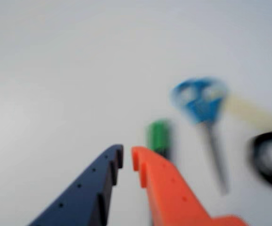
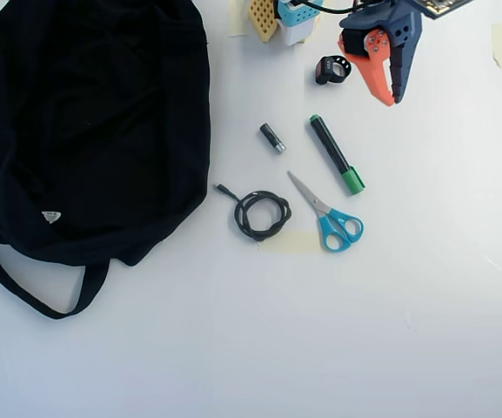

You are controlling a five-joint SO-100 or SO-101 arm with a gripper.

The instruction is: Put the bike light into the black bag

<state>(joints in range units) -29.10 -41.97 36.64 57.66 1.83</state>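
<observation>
The bike light (image 2: 331, 70), small, black and chunky with a looped strap, lies on the white table near the top of the overhead view. My gripper (image 2: 391, 94), one finger orange and one dark blue, hovers just right of it, tips pointing down the picture. In the blurred wrist view the gripper (image 1: 126, 157) is shut with only a thin slit between the tips, holding nothing, and the light is out of view there. The black bag (image 2: 94, 122) fills the left side of the overhead view, its strap trailing along the lower left.
Below the light lie a small battery (image 2: 272, 138), a green-capped marker (image 2: 337, 155), blue-handled scissors (image 2: 327, 213) and a coiled black cable (image 2: 262, 215). The wrist view shows the marker cap (image 1: 158, 135), scissors (image 1: 201, 101) and cable (image 1: 270, 157). The arm's base (image 2: 294, 17) stands at the top.
</observation>
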